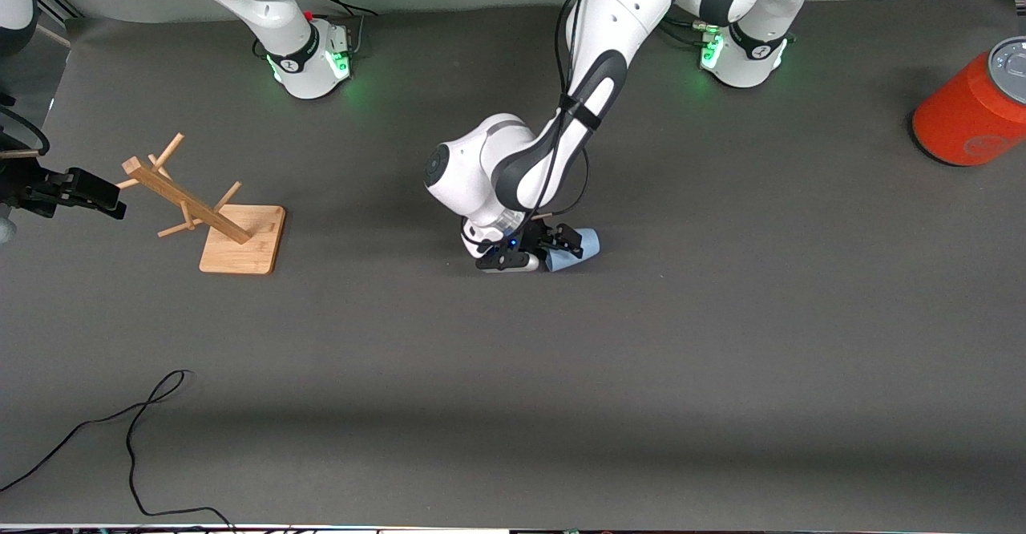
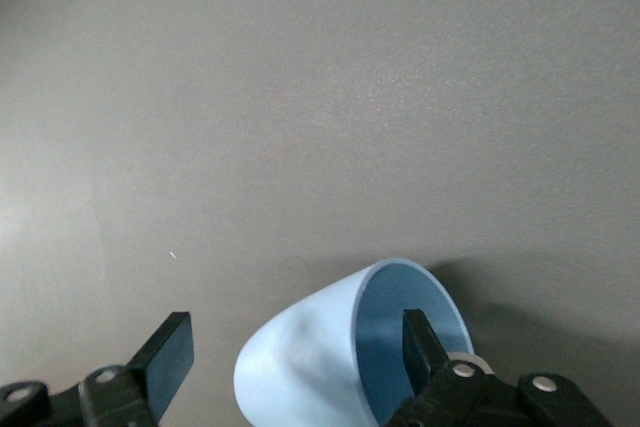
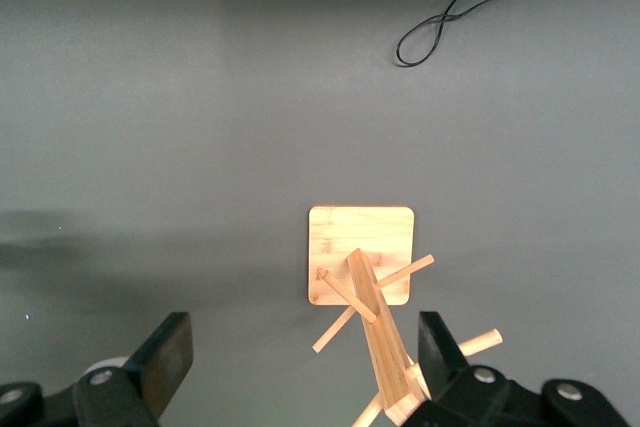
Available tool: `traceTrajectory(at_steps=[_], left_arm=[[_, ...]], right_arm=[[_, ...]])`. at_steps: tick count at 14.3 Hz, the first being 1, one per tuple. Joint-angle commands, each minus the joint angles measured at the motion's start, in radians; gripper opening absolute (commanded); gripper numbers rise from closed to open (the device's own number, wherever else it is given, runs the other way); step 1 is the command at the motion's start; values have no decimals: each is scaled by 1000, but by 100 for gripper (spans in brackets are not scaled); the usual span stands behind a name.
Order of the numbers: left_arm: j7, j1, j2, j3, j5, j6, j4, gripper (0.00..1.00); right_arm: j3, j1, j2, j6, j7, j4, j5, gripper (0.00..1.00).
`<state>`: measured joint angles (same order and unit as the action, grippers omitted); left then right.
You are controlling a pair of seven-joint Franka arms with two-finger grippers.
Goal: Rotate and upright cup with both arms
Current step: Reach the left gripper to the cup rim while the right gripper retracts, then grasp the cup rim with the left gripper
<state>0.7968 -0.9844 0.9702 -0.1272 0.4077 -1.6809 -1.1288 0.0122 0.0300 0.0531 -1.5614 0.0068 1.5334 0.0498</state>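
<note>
The cup (image 1: 583,247) is partly covered in the front view by the left hand (image 1: 559,247); in the left wrist view its base is cut off by the picture's edge. The orange cylinder (image 1: 974,109) runs off the frame. The right hand (image 1: 96,196) shows only partly at the edge.

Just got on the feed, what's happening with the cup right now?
The left gripper is down at the pale-blue cup, which lies on its side near the middle of the table. Its jaws are open, one finger inside the mouth and the other outside the wall, not yet closed. The right gripper waits, jaws open, up above the wooden rack at the right arm's end. The cup is not yet upright.
</note>
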Motion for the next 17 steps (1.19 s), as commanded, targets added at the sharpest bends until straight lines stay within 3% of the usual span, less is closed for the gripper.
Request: traceTrajectory(at_steps=[1,2,3,4,8,10,14,17], left_arm=[[-89,-3,-18,-5,39,6,-26,79],[-141,-2,-18,-6,42,7,-26,53],[-186,0,-19,-6,40,9,-26,12],[-203,0,-19,-6,33,16,-26,0],[-208,1,-30,-11,39,35,-26,0],[-211,27,-59,-12,36,146,-23,0],[-212,131,-267,-9,-39,288,-28,0],[-243,272,-489,-6,-191,262,-118,0]], right_arm=[[8,-21,-61,-29,-27,73,-25,100],[8,-27,-74,-41,-27,92,-24,100],[8,-27,-84,-49,-27,102,-25,100],[9,-25,-84,-49,-27,103,-25,100],[12,-18,-79,-48,-27,100,-37,100],[49,-19,-79,-39,-31,100,-111,100],[55,-22,-81,-37,-31,97,-117,100],[49,-24,-81,-37,-31,93,-64,100]])
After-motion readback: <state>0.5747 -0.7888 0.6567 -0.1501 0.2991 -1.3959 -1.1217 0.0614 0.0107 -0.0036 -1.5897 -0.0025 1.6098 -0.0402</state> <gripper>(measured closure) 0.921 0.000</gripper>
